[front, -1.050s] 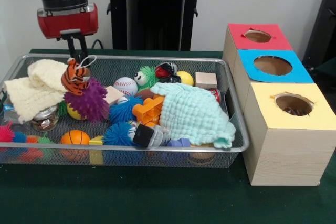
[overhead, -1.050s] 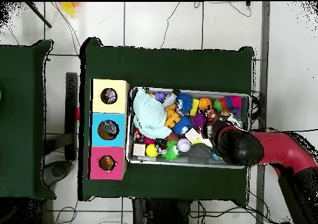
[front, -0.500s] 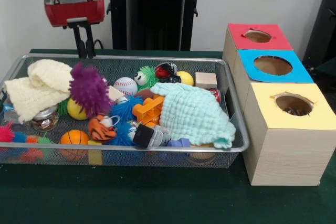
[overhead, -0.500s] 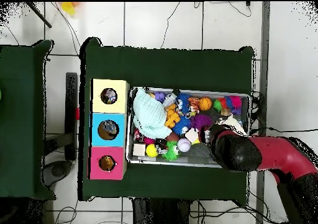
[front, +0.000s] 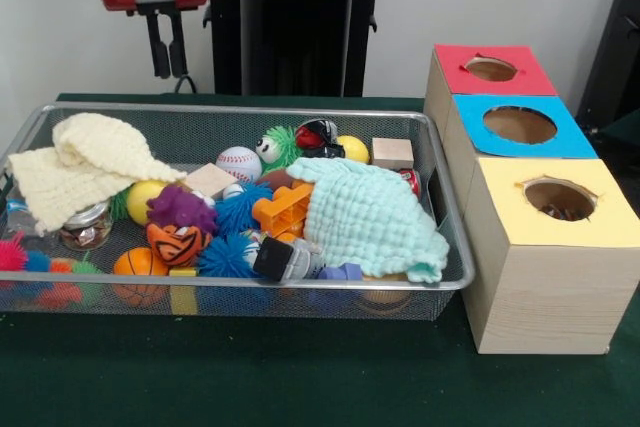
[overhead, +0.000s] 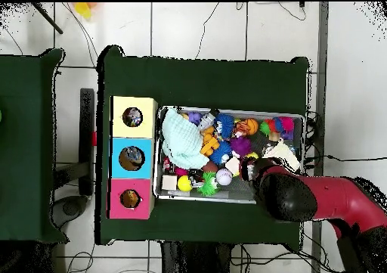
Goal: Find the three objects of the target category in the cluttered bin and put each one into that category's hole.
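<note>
Since the earlier frames, the gripper [front: 168,45] has been raised well above the wire bin [front: 440,247], and the tiger toy [front: 178,243] once carried beneath it has been dropped. Its two fingers [front: 157,45] are seen hanging close together with nothing between them. The tiger toy now lies in the bin's front left part, touching a purple spiky ball [front: 180,206] behind it and an orange ball [front: 139,263] beside it. A mint cloth [front: 372,217] is spread over the bin's right half. Three boxes with holes, red [front: 491,69], blue [front: 518,124] and yellow [front: 558,198], stand just beside the bin.
</note>
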`<state>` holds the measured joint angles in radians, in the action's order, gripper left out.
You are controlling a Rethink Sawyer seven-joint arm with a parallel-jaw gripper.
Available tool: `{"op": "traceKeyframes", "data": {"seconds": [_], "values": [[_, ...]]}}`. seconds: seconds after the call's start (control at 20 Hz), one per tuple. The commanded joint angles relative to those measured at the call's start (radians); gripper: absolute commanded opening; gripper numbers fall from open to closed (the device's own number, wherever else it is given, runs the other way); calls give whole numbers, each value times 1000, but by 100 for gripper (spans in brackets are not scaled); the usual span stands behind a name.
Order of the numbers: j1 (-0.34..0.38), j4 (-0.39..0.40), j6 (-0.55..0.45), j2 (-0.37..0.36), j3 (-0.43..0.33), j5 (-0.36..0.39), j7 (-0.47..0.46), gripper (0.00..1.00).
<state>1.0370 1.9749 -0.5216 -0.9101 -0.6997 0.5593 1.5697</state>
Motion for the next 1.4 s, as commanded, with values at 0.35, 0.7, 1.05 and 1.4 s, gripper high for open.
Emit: {"op": "traceKeyframes", "data": {"seconds": [0.35, 0.7, 1.05, 1.4], "values": [[-62, 57, 85, 24, 99, 0, 120, 0], [-154, -10, 31, 27, 205, 57, 115, 100], [-160, -105, -5, 107, 227, 13, 70, 100], [-181, -274, -109, 170, 187, 8, -39, 100]]}}
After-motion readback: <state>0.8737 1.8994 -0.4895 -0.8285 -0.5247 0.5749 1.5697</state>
